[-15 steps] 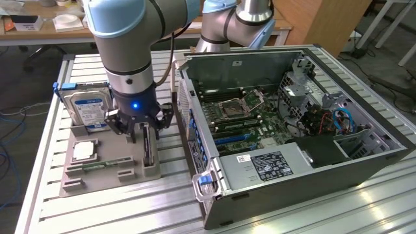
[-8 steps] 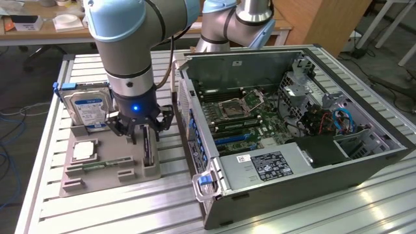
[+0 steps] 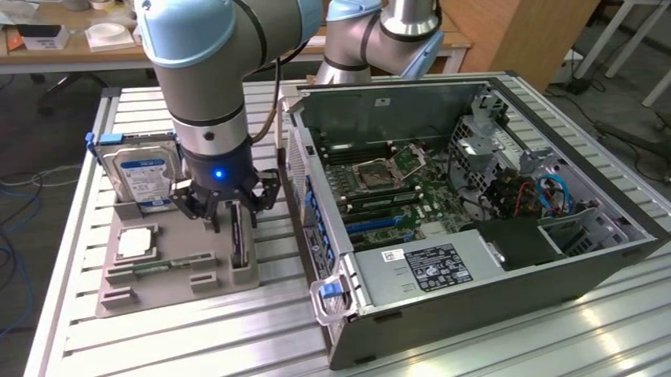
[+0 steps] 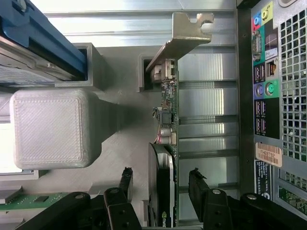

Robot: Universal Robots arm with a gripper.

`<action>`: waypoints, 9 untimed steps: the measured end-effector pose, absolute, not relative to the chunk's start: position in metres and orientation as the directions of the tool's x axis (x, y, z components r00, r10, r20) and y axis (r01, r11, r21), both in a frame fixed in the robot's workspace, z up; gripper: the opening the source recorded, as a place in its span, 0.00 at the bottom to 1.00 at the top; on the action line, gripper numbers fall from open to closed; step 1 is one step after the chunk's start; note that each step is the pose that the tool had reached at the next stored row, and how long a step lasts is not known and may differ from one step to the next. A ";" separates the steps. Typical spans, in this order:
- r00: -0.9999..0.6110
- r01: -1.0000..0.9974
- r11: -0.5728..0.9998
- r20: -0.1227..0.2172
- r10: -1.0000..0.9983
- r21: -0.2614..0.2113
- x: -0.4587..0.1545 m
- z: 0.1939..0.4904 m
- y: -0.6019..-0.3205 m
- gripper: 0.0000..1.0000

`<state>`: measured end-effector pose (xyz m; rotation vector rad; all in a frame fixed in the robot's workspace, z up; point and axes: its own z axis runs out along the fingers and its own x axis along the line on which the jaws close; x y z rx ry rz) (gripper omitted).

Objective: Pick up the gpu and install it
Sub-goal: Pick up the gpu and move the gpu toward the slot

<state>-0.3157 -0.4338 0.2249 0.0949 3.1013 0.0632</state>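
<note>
Exterior view. Gripper (image 3: 225,210) sits low over the grey holder tray (image 3: 157,294) on the slatted table (image 3: 524,342). Jaws spread wide, gripping nothing. The gpu (image 3: 237,243) stands on edge in a tray slot, at 6 o'clock from the gripper and directly under the fingertips. Hard drive (image 3: 144,177) stands upright at 10 o'clock from the gripper. Memory stick (image 3: 168,265) lies at 8 o'clock. Open computer case (image 3: 472,204) is at 3 o'clock from the tray, just beside it.

Wrist view. The gpu (image 4: 168,143) is seen edge-on, its pale bracket (image 4: 184,33) at the far end. The card runs between the two fingers (image 4: 125,184), with a gap on each side (no contact that I can make out). The case's port panel (image 4: 266,96) is close alongside.
</note>
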 end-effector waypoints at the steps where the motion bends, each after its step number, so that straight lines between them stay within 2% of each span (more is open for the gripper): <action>1: -0.997 0.060 0.997 -0.037 0.062 0.042 -0.316 0.225 -0.434 0.59; 6: -0.997 0.060 0.997 -0.037 0.062 0.042 -0.316 0.225 -0.434 0.58; 7: -0.997 0.060 0.997 -0.037 0.062 0.042 -0.316 0.225 -0.434 0.51; 9: -0.997 0.060 0.997 -0.037 0.062 0.042 -0.316 0.225 -0.434 0.49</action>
